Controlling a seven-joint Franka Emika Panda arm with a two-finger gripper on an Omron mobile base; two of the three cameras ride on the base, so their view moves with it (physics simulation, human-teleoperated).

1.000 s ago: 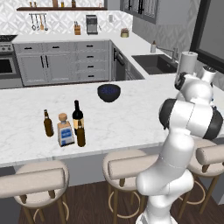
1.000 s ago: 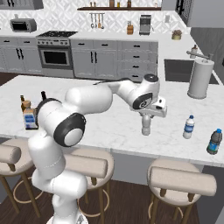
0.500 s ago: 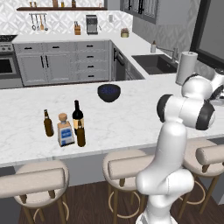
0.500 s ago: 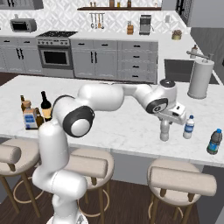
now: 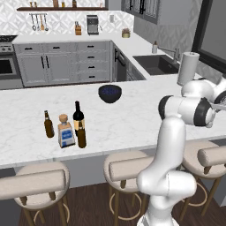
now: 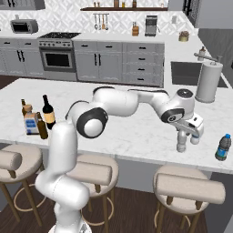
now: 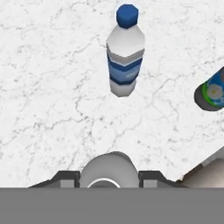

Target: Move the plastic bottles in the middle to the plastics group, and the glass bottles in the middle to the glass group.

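Observation:
My gripper (image 6: 183,136) is shut on the small pale plastic bottle (image 6: 181,145), which stands upright at or just above the counter near its front right. From the hand, the bottle's rounded top (image 7: 109,168) sits between the two fingertips (image 7: 65,177). Just beyond it is the clear water bottle (image 7: 125,52) with blue label and cap, apart from my grip. At the far left the dark wine bottle (image 5: 78,117) and amber beer bottle (image 5: 81,135) stand beside the square blue-labelled bottle (image 5: 66,131) and the dark-brown beer bottle (image 5: 48,124).
A dark blue bottle (image 6: 223,147) stands right of the held one, near the counter's front edge. A white paper-towel roll (image 6: 208,83) is behind, by the sink (image 5: 156,64). A dark bowl (image 5: 109,93) sits mid-counter. Stools line the front.
The arm has swung right along the counter with the pale bottle in its grip, then lowered it beside the water bottle. The left bottles have not moved.

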